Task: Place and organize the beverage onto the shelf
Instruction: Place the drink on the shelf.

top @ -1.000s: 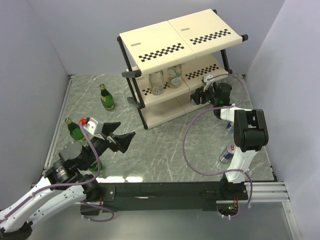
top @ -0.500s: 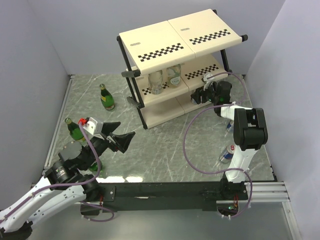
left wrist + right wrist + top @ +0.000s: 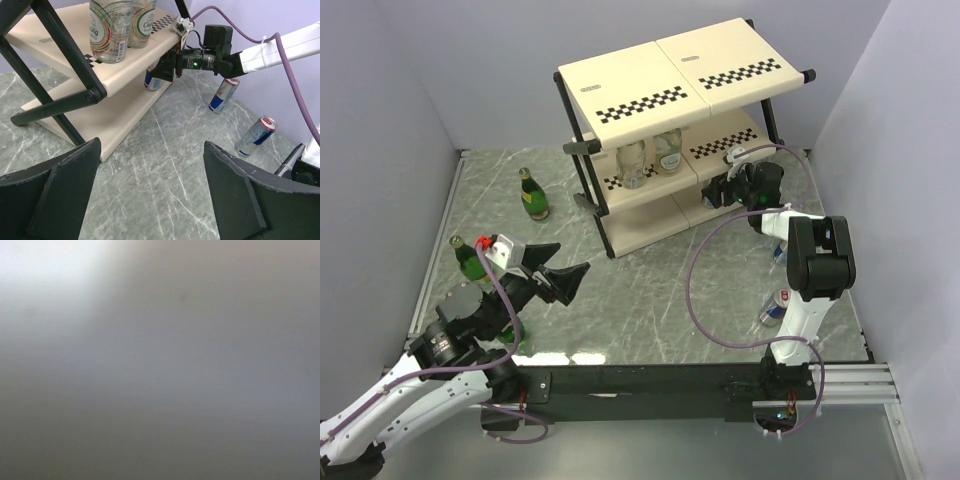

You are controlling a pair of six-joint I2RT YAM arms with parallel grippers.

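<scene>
Fingers (image 3: 60, 195) of left arm (image 3: 470, 320) wide apart, raised; right arm (image 3: 775, 222) stretched level to shelf (image 3: 650, 75), its fingers (image 3: 164, 66) unclear, apart or clamped.

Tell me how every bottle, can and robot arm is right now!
Clear bottles: two, upright on shelf's middle tier.
Green bottles: three on table, one partly hidden by left arm.
Loose cans: two, upright on table.
Third can: under the middle tier, at right gripper; grip unclear.
Left gripper: jaws wide open, empty.
</scene>
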